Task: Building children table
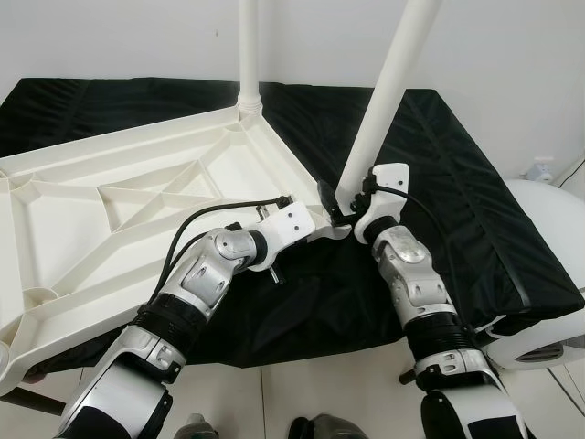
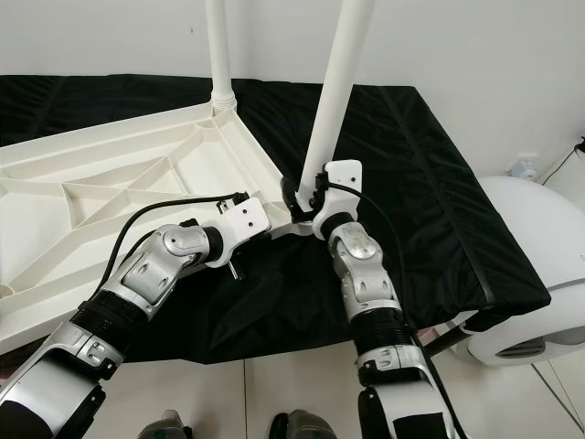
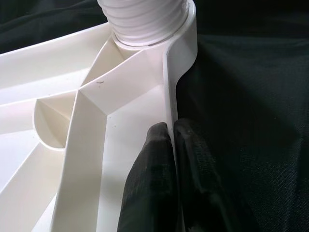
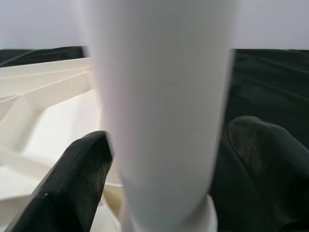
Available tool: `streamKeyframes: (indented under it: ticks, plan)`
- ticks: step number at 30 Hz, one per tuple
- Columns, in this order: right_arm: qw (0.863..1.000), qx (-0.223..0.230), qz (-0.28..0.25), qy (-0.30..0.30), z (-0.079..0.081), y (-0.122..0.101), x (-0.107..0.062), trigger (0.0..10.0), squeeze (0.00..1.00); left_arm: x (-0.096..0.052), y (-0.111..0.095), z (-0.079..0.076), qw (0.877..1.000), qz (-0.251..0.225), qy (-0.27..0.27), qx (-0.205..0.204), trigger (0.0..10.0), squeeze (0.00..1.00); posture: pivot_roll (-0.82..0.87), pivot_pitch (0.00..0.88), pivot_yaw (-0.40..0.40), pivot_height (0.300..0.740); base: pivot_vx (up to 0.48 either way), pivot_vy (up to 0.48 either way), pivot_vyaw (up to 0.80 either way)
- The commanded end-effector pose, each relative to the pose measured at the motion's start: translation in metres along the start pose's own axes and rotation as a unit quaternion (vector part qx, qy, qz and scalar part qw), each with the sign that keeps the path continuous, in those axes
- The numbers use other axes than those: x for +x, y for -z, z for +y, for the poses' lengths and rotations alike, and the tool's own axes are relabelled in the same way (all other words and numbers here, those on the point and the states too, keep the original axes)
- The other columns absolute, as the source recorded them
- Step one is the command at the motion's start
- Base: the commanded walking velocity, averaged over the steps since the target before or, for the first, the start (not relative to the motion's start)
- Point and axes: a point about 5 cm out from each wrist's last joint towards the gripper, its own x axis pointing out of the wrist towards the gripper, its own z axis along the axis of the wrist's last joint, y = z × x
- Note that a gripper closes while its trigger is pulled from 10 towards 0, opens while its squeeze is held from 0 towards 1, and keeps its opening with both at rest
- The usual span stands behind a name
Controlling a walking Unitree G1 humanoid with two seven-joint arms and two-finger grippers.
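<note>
Lying upside down on a black-draped surface (image 1: 457, 201), the white plastic tabletop (image 1: 137, 197) shows its ribbed underside, with one white leg (image 1: 249, 55) upright at its far corner. The left gripper (image 3: 171, 140) pinches the tabletop's near rim, fingers together on it. The right gripper (image 4: 169, 159) is open around a second, tilted leg (image 1: 388, 91) at the near corner.

One white tabletop (image 1: 137, 192) counted, lying upside down, left half of frame. Two white legs (image 1: 388, 87) counted, standing up from it, top centre. One black cloth (image 1: 457, 183) counted beneath. Two grippers counted: left gripper (image 3: 171, 140), right gripper (image 4: 169, 150). One white rounded object (image 1: 548, 229) counted, right edge.
</note>
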Motion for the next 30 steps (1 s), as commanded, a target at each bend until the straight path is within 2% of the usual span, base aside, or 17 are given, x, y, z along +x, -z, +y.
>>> streamKeyframes:
  ticks: [1, 4, 7, 9, 15, 16, 18, 19, 20, 21, 25, 27, 28, 29, 30]
  plan:
    - [1.000, -0.005, -0.003, -0.016, -0.008, -0.002, 0.000, 10.0, 0.00, 0.004, 0.018, -0.018, 0.998, 0.038, 0.051, -0.014, 10.0, 0.00, 0.03, 0.000, -0.075, 0.740, 0.000, 0.000, 0.00]
    - [0.999, -0.014, -0.002, -0.030, -0.014, -0.002, 0.000, 10.0, 0.00, 0.004, 0.017, -0.018, 0.998, 0.037, 0.051, -0.013, 10.0, 0.00, 0.03, 0.000, -0.076, 0.740, 0.000, 0.000, 0.00]
    - [0.997, -0.031, 0.009, -0.064, -0.033, -0.004, -0.003, 10.0, 0.00, 0.004, 0.015, -0.018, 0.998, 0.033, 0.050, -0.010, 10.0, 0.00, 0.04, 0.000, -0.080, 0.740, 0.000, 0.000, 0.00]
    - [0.996, -0.037, 0.014, -0.082, -0.037, -0.004, -0.004, 10.0, 0.00, 0.004, 0.015, -0.017, 0.998, 0.033, 0.050, -0.009, 10.0, 0.00, 0.04, 0.000, -0.079, 0.740, 0.000, 0.000, 0.00]
    - [0.994, -0.042, 0.021, -0.099, -0.039, -0.003, -0.005, 10.0, 0.00, 0.004, 0.014, -0.017, 0.998, 0.032, 0.049, -0.009, 10.0, 0.00, 0.04, 0.000, -0.079, 0.740, 0.000, 0.000, 0.00]
    - [0.990, -0.042, 0.033, -0.132, -0.041, 0.000, -0.009, 10.0, 0.00, 0.003, 0.013, -0.016, 0.998, 0.032, 0.048, -0.008, 10.0, 0.00, 0.04, 0.003, -0.080, 0.740, 0.000, 0.000, 0.00]
    - [0.990, -0.042, 0.033, -0.132, -0.041, 0.000, -0.009, 10.0, 0.00, 0.003, 0.013, -0.016, 0.998, 0.032, 0.048, -0.008, 10.0, 0.00, 0.04, 0.003, -0.080, 0.740, 0.000, 0.000, 0.00]
    - [0.985, -0.040, 0.045, -0.165, -0.041, 0.003, -0.012, 10.0, 0.00, 0.003, 0.013, -0.015, 0.998, 0.031, 0.046, -0.007, 10.0, 0.00, 0.04, 0.004, -0.080, 0.740, 0.000, 0.000, 0.00]
    - [0.985, -0.040, 0.045, -0.165, -0.041, 0.003, -0.012, 10.0, 0.00, 0.003, 0.013, -0.015, 0.998, 0.031, 0.046, -0.007, 10.0, 0.00, 0.04, 0.004, -0.080, 0.740, 0.000, 0.000, 0.00]
    - [0.979, -0.041, 0.054, -0.190, -0.042, 0.005, -0.014, 10.0, 0.00, 0.003, 0.012, -0.014, 0.999, 0.031, 0.044, -0.007, 10.0, 0.00, 0.05, 0.004, -0.080, 0.740, 0.000, 0.000, 0.00]
    - [0.974, -0.044, 0.061, -0.211, -0.044, 0.008, -0.016, 10.0, 0.00, 0.002, 0.012, -0.012, 0.999, 0.031, 0.042, -0.006, 10.0, 0.00, 0.05, 0.006, -0.077, 0.740, 0.000, 0.000, 0.00]
    - [0.974, -0.046, 0.063, -0.213, -0.045, 0.009, -0.016, 9.6, 0.00, 0.001, 0.012, -0.012, 0.999, 0.031, 0.041, -0.006, 10.0, 0.00, 0.05, 0.006, -0.077, 0.740, 0.000, 0.000, 0.00]
    - [0.973, -0.047, 0.064, -0.217, -0.047, 0.009, -0.016, 7.0, 0.00, 0.001, 0.012, -0.011, 0.999, 0.031, 0.041, -0.006, 10.0, 0.00, 0.05, 0.006, -0.077, 0.740, 0.000, 0.000, 0.00]
    - [0.973, -0.047, 0.064, -0.217, -0.047, 0.009, -0.016, 7.0, 0.00, 0.001, 0.012, -0.011, 0.999, 0.031, 0.041, -0.006, 10.0, 0.00, 0.05, 0.006, -0.077, 0.740, 0.000, 0.000, 0.00]
    - [0.973, -0.043, 0.063, -0.216, -0.049, 0.009, -0.016, 0.0, 0.00, 0.001, 0.012, -0.011, 0.999, 0.031, 0.041, -0.005, 10.0, 0.00, 0.05, 0.008, -0.075, 0.740, 0.000, 0.000, 0.00]
